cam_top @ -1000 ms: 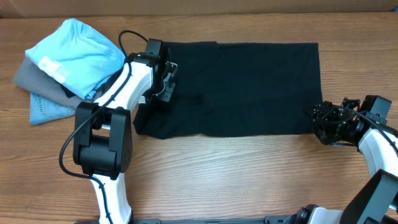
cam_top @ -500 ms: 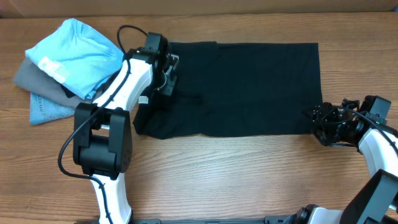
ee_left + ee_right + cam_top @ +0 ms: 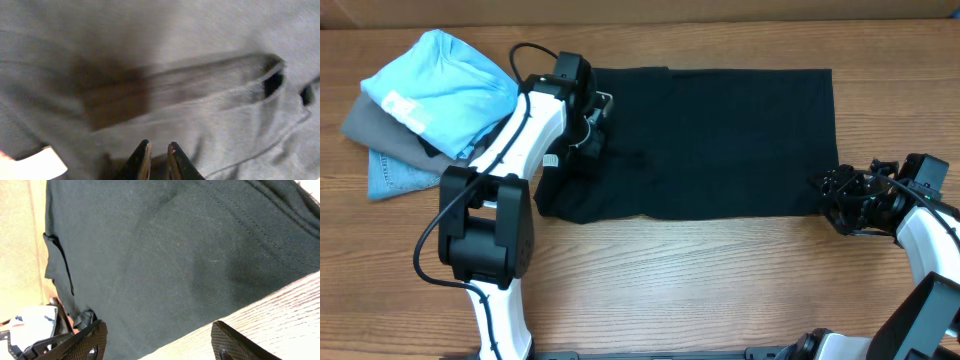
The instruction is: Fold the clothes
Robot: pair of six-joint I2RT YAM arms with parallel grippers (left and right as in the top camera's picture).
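The black T-shirt [image 3: 710,140] lies flat across the middle of the table as a wide rectangle, with its left end rumpled. My left gripper [image 3: 594,122] hovers low over that left end, pointing down at the fabric. In the left wrist view its tips [image 3: 159,145] stand a narrow gap apart over a hemmed fold of the shirt [image 3: 210,95], and no cloth shows between them. My right gripper [image 3: 826,192] rests at the shirt's near right corner. It is open wide [image 3: 159,326], one finger over the shirt [image 3: 165,245] and the other over bare wood.
A pile of other garments sits at the far left: a light blue shirt [image 3: 440,85] on top, a grey garment [image 3: 370,125] and a denim piece [image 3: 395,178] under it. The wooden table [image 3: 670,280] runs along the front.
My left gripper has shifted a little toward the far edge over the shirt's left end, and its jaws closed partway. The right arm has stayed still.
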